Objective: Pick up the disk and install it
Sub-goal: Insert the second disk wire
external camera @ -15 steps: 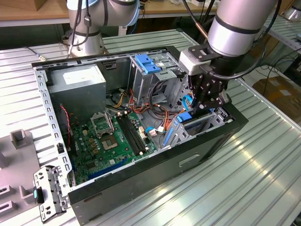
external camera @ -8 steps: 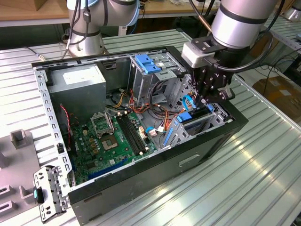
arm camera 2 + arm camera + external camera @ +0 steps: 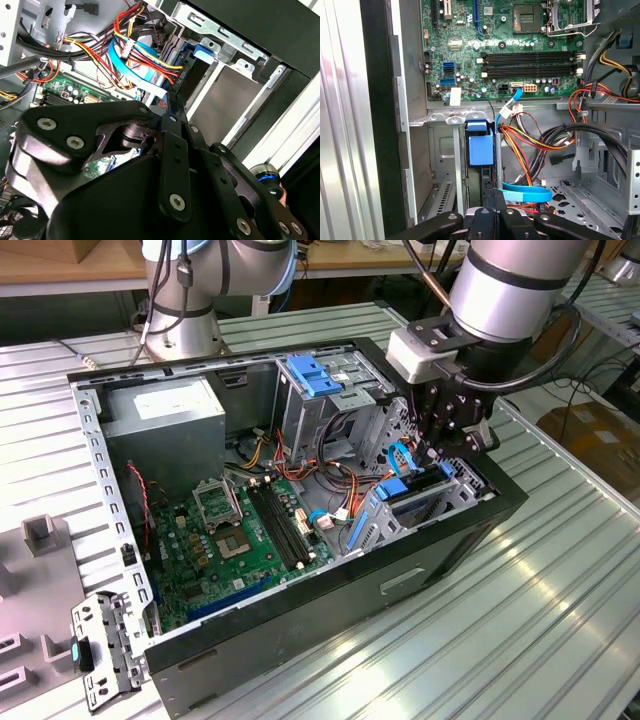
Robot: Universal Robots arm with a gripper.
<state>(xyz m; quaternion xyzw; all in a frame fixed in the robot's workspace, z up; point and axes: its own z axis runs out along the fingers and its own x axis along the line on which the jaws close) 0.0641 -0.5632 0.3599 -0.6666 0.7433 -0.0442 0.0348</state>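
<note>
Exterior view, from its left: a grey fixture plate (image 3: 35, 580) and a loose metal bracket (image 3: 105, 650) lie on the ribbed table (image 3: 480, 640) beside the open computer case (image 3: 300, 630). Inside the case, the grey power-supply box (image 3: 165, 415) sits at the far corner, the green motherboard (image 3: 245, 540) fills the floor, and a tall metal cage (image 3: 330, 405) carries a blue plastic bracket (image 3: 312, 375) on top.

Toward the exterior view's right, the gripper (image 3: 432, 452) reaches down into the drive bay (image 3: 440, 502) at the case's near corner. The disk (image 3: 412, 485) stands on edge in that bay, its blue carrier rail up, directly below the gripper.

Finger state: shut. The black gripper body hides the tips in the exterior view. The fingers do not pinch the disk; whether they touch it is not resolvable.

First wrist view: the disk's blue rail end (image 3: 481, 145) sits in a narrow slot between the bay's metal walls; the disk's face and label are hidden. Bundled red, yellow and black cables (image 3: 535, 142) and a flat blue cable (image 3: 527, 192) run just beside it.

Second wrist view: blue rail (image 3: 202, 52) is seen past the gripper linkage (image 3: 170, 165), partly cut off by cables.
</note>
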